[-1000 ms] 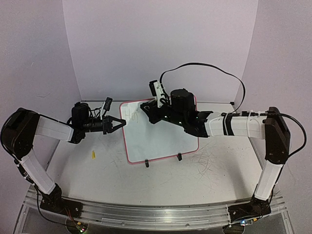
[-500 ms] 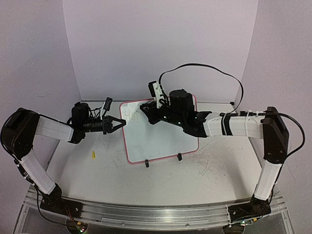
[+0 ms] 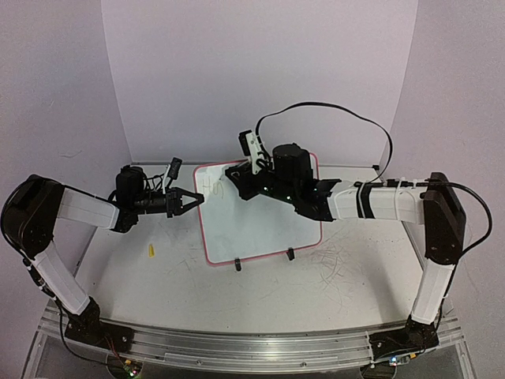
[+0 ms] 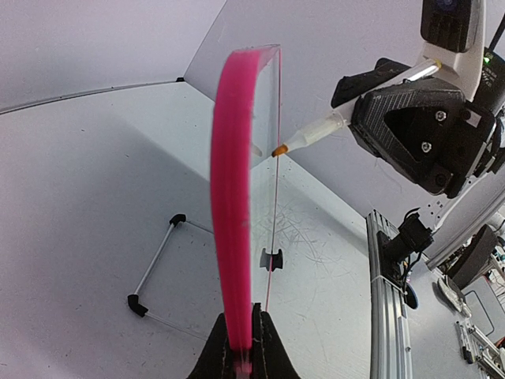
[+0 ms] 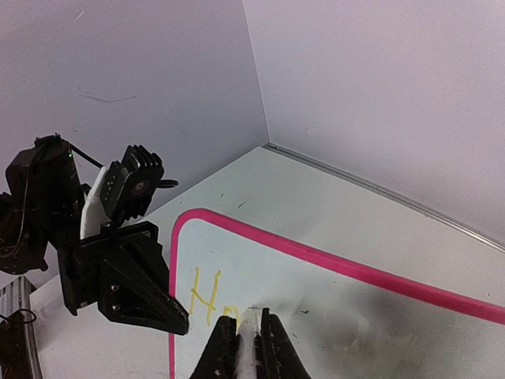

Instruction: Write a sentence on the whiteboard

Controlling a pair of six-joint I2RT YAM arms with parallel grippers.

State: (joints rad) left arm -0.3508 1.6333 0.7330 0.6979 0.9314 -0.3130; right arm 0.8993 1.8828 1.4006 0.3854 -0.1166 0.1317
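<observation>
L arm: elbow out to its side, forearm reaching across the table (image 3: 158,284), wrist about level. L gripper (image 3: 197,198) is pinched tight on the whiteboard (image 3: 260,225), with the pink frame edge between its fingers.

R arm: upper link upright, forearm stretched across toward the L arm, wrist above the board's far part. R gripper (image 3: 235,177) is clamped on a marker (image 4: 316,133). The marker runs slantwise out ahead of the fingers, and its yellow tip meets the board face.

Board sits straight ahead of the L fingertips and under the R gripper. The edge with the clip feet (image 3: 237,266) faces the arm bases, the opposite edge faces the back wall, and the writing face is toward the R gripper. Looks near square from above, so can't tell the long axis.

The sentence (image 5: 207,298) so far: yellow "H" plus part of a letter, just L of the R fingertips, near the L gripper's corner.
</observation>
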